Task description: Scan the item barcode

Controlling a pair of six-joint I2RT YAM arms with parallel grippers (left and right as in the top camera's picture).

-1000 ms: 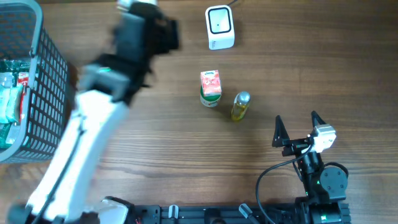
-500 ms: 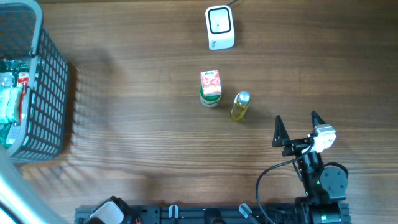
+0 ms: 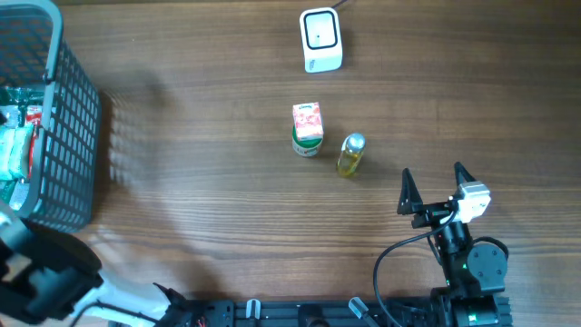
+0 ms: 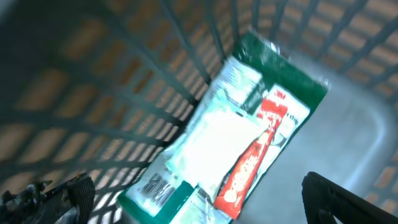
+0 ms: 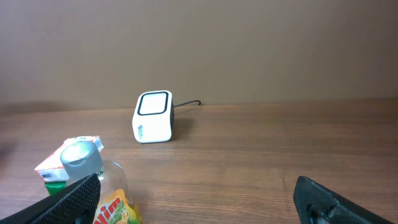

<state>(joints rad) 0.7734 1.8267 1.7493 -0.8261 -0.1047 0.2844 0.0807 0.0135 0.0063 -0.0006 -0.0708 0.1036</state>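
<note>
The white barcode scanner (image 3: pixel 320 40) stands at the far side of the table, also in the right wrist view as the scanner (image 5: pixel 153 116). A red-and-white carton (image 3: pixel 307 127) and a small yellow bottle (image 3: pixel 350 154) stand mid-table. My right gripper (image 3: pixel 433 183) is open near the front edge, with the bottle (image 5: pixel 93 180) just ahead of its left finger. My left gripper (image 4: pixel 199 208) is open above the basket, with nothing between its fingers. Below it lies a green-and-white packet (image 4: pixel 236 137) with a red stripe and a barcode (image 4: pixel 155 185).
The grey wire basket (image 3: pixel 77 118) fills the left edge of the table and holds several packets (image 3: pixel 14 150). My left arm (image 3: pixel 41 277) shows at the bottom left corner beside the basket. A cable runs from the right arm's base (image 3: pixel 472 272).
My left arm has swung from the far middle of the table back to the lower left corner by the basket. The right arm, carton and bottle have not moved.
</note>
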